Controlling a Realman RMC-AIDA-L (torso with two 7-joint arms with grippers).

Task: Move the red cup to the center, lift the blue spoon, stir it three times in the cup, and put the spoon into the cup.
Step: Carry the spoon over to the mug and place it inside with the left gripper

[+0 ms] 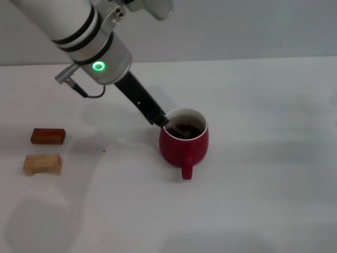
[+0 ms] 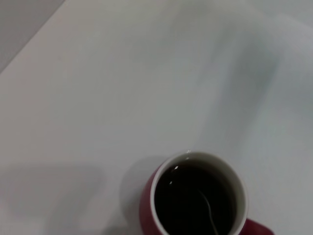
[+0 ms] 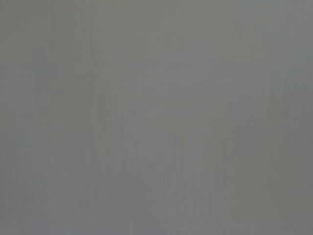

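Note:
The red cup point(image 1: 184, 147) stands near the middle of the white table with dark liquid inside and its handle toward me. My left gripper point(image 1: 160, 119) reaches down at a slant to the cup's left rim, its black fingers closed together on the blue spoon point(image 1: 176, 127). Only the spoon's grey neck shows, dipping into the liquid; the pale blue handle is hidden in the fingers. The left wrist view shows the cup point(image 2: 145, 205) from above with the spoon's neck and bowl point(image 2: 210, 213) under the liquid. The right gripper is out of view.
A dark brown block point(image 1: 48, 136) and a tan block point(image 1: 42, 164) lie on the table's left side, well apart from the cup. The right wrist view shows only plain grey.

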